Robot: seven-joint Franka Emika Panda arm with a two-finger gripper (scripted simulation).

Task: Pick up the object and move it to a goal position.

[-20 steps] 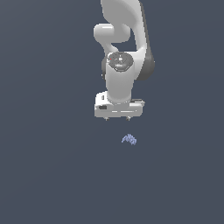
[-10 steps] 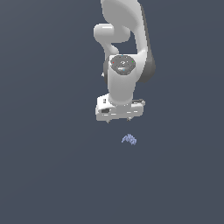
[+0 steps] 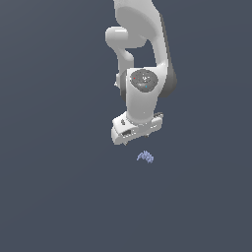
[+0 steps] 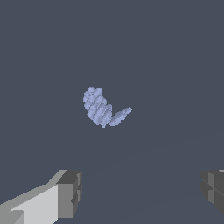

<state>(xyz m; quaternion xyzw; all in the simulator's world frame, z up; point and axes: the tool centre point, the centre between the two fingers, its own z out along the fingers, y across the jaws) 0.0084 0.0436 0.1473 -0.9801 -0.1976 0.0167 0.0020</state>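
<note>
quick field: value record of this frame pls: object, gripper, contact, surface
object: small pale blue-lavender ridged arch-shaped lump, lying on the surface
gripper: white Panda gripper, fingers spread wide, open, nothing between them
contact: none; lump sits apart from the fingers, ahead of them in the wrist view
surface: plain dark grey-blue floor
task state: lump not yet grasped

**Gripper hangs above the lump**

The white arm [image 3: 142,74] reaches down, its gripper [image 3: 139,136] apart from the object [image 3: 145,157], a tiny ridged pale blue arch on the dark grey floor [image 3: 54,187]. Fingers spread wide open.
</note>
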